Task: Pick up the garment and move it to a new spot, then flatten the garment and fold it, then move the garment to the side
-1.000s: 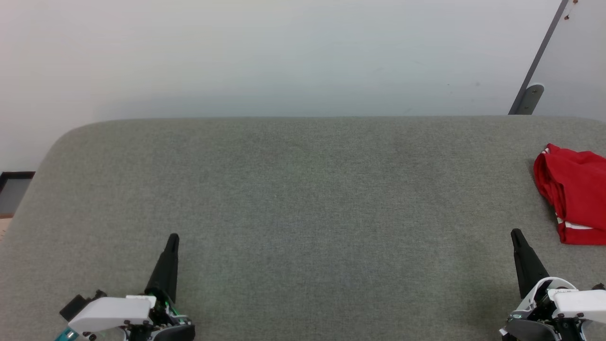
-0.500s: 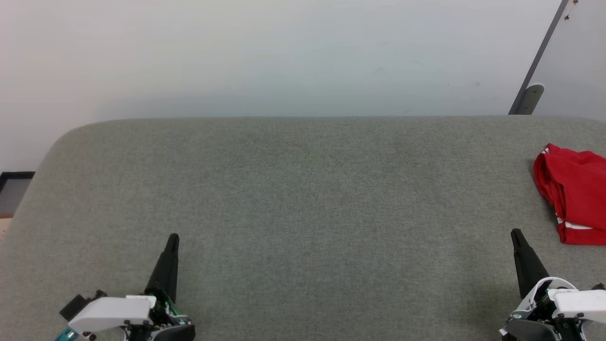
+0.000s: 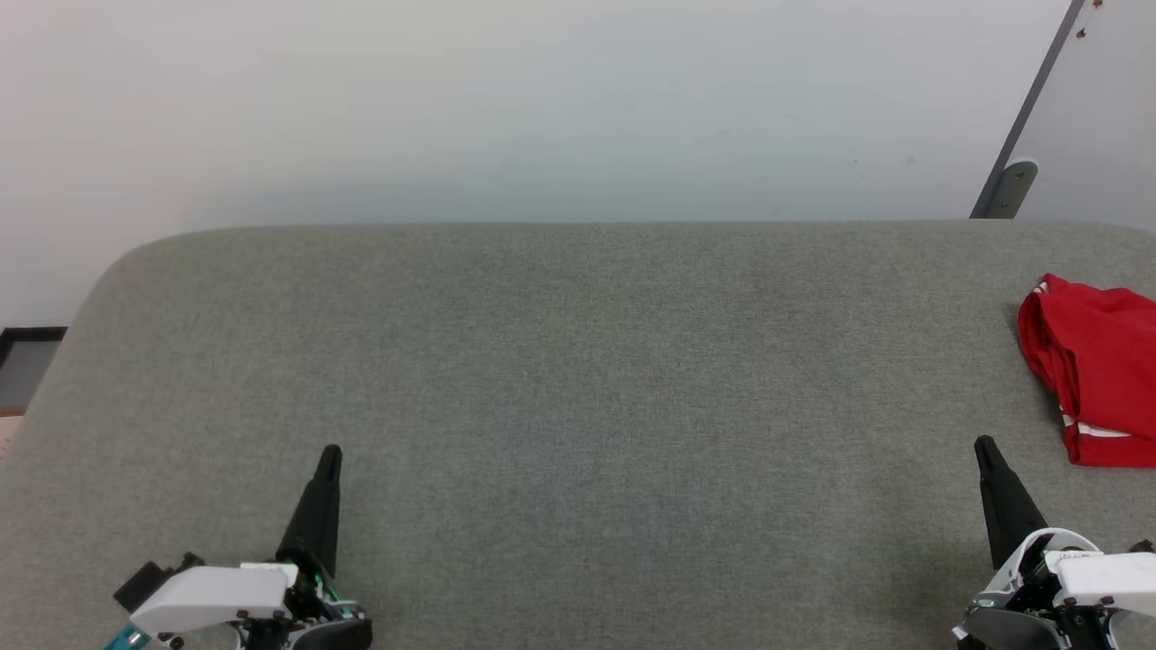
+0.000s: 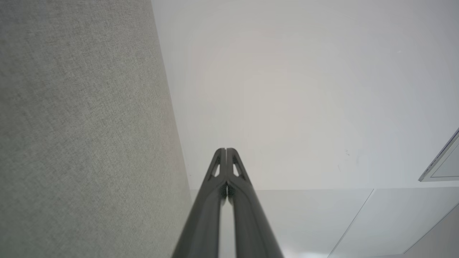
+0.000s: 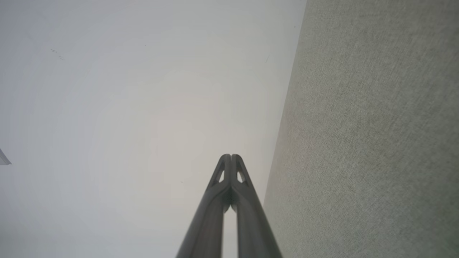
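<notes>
The garment (image 3: 1097, 366) is a red bundle with a bit of white trim, lying at the right edge of the grey fabric table (image 3: 578, 379) and cut off by the head view's border. My left gripper (image 3: 330, 451) rests at the lower left, shut and empty, far from the garment. At the lower right my right gripper (image 3: 983, 444) is shut and empty too, a short way in front and left of the garment. In the left wrist view, my left gripper (image 4: 226, 150) has its fingertips pressed together. The right wrist view shows my right gripper (image 5: 231, 156) the same way.
The grey table has a rounded far-left corner. Behind it stands a pale wall (image 3: 542, 108). A grey metal bar with a bracket (image 3: 1011, 185) leans at the upper right. A dark item (image 3: 23, 361) sits past the table's left edge.
</notes>
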Controlling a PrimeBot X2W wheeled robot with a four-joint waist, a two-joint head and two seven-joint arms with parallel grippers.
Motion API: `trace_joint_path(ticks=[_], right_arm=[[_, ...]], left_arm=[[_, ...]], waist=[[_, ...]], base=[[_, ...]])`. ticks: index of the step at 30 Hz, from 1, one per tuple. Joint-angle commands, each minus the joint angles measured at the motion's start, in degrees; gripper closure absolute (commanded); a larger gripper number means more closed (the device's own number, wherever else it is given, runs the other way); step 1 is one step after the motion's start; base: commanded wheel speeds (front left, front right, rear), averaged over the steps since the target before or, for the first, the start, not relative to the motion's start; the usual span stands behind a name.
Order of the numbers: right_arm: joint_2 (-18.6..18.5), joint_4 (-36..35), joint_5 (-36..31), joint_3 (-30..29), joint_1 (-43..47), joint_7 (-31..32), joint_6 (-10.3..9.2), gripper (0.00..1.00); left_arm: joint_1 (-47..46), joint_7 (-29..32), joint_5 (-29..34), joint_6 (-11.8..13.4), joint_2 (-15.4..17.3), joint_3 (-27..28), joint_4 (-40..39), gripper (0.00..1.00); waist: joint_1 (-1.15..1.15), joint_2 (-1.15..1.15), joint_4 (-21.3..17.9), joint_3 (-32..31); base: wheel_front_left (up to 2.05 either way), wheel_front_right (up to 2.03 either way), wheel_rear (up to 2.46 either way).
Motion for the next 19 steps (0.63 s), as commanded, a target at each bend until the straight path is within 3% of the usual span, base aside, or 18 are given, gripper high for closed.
trace_joint_path(ticks=[1,19], right_arm=[[0.2,-0.1,0.1,0.2,-0.1,0.1,-0.06,1.0],[0.2,-0.1,0.2,0.2,-0.1,0.1,-0.06,1.0]], left_arm=[[-0.5,0.1,-0.2,-0.2,0.0,0.1,0.1,1.0],[-0.5,0.1,-0.2,-0.2,0.0,0.1,0.1,1.0]], waist=[[0.0,0.0,0.0,0.0],[0.0,0.0,0.0,0.0]], base=[[0.0,0.0,0.0],[0.0,0.0,0.0]])
